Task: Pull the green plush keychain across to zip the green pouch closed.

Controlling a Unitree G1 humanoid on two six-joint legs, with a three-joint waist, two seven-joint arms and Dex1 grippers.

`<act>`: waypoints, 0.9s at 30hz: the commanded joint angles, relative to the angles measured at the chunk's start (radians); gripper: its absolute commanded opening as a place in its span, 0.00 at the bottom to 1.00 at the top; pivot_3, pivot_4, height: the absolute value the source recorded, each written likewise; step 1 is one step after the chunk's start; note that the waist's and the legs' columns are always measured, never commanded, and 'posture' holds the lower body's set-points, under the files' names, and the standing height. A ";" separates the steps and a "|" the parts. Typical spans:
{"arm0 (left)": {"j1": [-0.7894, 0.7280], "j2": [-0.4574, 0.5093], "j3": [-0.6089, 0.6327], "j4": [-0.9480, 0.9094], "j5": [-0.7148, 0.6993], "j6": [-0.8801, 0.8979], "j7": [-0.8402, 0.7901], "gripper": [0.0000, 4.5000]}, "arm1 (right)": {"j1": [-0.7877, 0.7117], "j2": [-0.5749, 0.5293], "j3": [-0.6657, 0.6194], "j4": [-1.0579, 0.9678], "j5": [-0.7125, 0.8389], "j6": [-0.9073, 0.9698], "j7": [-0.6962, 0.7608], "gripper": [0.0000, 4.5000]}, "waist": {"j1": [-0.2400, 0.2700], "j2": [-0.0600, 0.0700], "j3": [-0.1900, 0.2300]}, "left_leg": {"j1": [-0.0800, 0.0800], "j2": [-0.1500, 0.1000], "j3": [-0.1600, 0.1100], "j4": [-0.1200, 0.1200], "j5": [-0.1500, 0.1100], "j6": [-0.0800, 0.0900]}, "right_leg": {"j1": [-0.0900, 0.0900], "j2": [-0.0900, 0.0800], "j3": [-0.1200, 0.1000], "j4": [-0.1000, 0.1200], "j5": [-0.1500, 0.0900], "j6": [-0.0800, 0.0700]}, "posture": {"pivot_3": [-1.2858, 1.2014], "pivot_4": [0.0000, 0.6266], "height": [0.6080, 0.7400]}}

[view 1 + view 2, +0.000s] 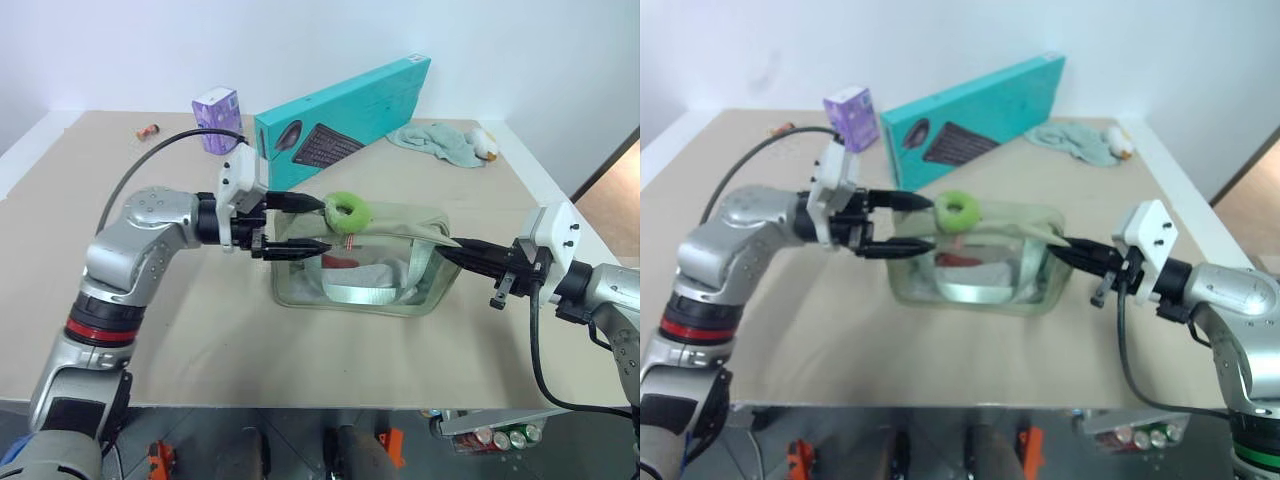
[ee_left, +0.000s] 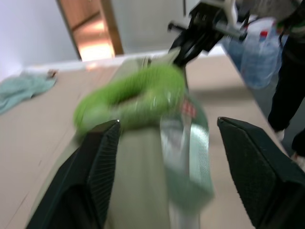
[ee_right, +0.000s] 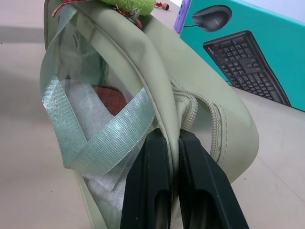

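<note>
The green pouch [image 1: 380, 290] stands in the middle of the table, its clear side panel facing me. On its top edge, a little left of centre, rests the green plush keychain [image 1: 347, 210], a lime fuzzy ring. My left gripper [image 1: 325, 224] is open, one finger on each side of the pouch's top edge just short of the keychain [image 2: 133, 95], not touching it. My right gripper [image 1: 447, 250] is shut on the fabric at the pouch's right end [image 3: 200, 81], near the zipper's end.
A long teal keyboard box [image 1: 345, 120] leans behind the pouch. A purple box [image 1: 217, 115] stands at the back left, a pale teal cloth [image 1: 437, 140] at the back right. A small orange item [image 1: 149, 129] lies far left.
</note>
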 commanded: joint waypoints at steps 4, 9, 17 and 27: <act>0.106 0.094 0.125 -0.112 -0.051 0.060 0.029 0.76 | -0.017 -0.016 -0.008 -0.001 -0.001 -0.027 0.014 0.00 | 0.001 0.000 0.000 | 0.000 0.000 0.001 0.000 0.000 0.000 | 0.000 0.000 0.000 0.000 0.000 0.000 | 0.52 0.24 1.00; 0.190 0.066 0.129 -0.157 -0.034 0.034 0.090 0.76 | -0.023 -0.011 0.000 0.007 -0.004 -0.031 0.017 0.00 | 0.002 0.000 0.000 | 0.000 0.000 0.000 0.000 0.000 0.000 | 0.001 -0.002 0.000 0.000 -0.001 -0.002 | 0.52 0.24 1.00; 0.236 -0.079 0.106 -0.120 0.032 -0.025 0.243 0.59 | -0.036 -0.016 0.008 0.020 -0.007 -0.037 0.025 0.00 | 0.000 0.000 0.000 | 0.000 0.000 0.001 0.001 0.000 0.000 | 0.001 -0.001 0.001 0.000 0.000 -0.001 | 0.52 0.24 1.00; 0.272 -0.123 0.097 -0.127 0.024 -0.021 0.277 0.01 | -0.016 -0.022 -0.006 -0.004 0.012 -0.014 0.015 0.00 | 0.000 0.000 0.000 | 0.001 0.001 0.000 0.000 0.000 0.000 | 0.001 0.001 0.002 0.000 0.001 -0.002 | 0.52 0.24 1.00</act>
